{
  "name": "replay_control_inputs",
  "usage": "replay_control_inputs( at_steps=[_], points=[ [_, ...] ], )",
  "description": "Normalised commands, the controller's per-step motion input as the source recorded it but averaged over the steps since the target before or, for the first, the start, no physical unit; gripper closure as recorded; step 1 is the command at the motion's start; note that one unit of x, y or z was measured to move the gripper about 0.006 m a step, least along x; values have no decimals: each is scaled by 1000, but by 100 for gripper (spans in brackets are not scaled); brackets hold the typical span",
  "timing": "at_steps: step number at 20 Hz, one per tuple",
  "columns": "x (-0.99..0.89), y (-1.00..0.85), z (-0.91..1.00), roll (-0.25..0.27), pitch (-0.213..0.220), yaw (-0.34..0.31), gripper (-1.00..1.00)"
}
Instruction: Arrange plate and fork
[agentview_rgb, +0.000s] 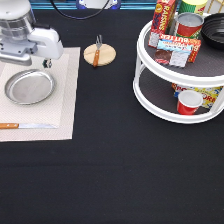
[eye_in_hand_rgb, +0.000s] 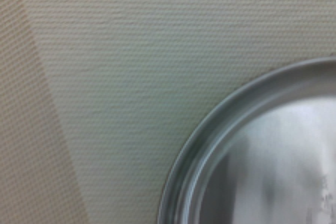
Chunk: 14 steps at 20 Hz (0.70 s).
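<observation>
The silver plate (agentview_rgb: 29, 86) lies on a beige placemat (agentview_rgb: 65, 100) at the exterior view's left. My gripper (agentview_rgb: 47, 63) hangs just above the plate's upper right rim and holds nothing that I can see. The fork (agentview_rgb: 97, 49) lies across a round wooden coaster (agentview_rgb: 106, 56) on the black table, to the right of the placemat and apart from the gripper. The wrist view shows the plate's rim (eye_in_hand_rgb: 217, 135) close by, resting on the placemat (eye_in_hand_rgb: 112, 75).
A wooden-handled knife (agentview_rgb: 26, 126) lies on the placemat below the plate. A white two-tier turntable (agentview_rgb: 150, 95) stands at the right with boxes, a can (agentview_rgb: 189, 24), a red cup (agentview_rgb: 189, 101) and a black bowl (agentview_rgb: 216, 27).
</observation>
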Motion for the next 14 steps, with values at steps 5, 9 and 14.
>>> replay_control_inputs(
  at_steps=[5, 9, 14],
  points=[
    [-690, 701, 50, -113, -201, 0, -100],
    [-546, 784, 95, -125, -212, 0, -100],
    [-537, 809, 35, -107, -209, 0, -100]
  ],
)
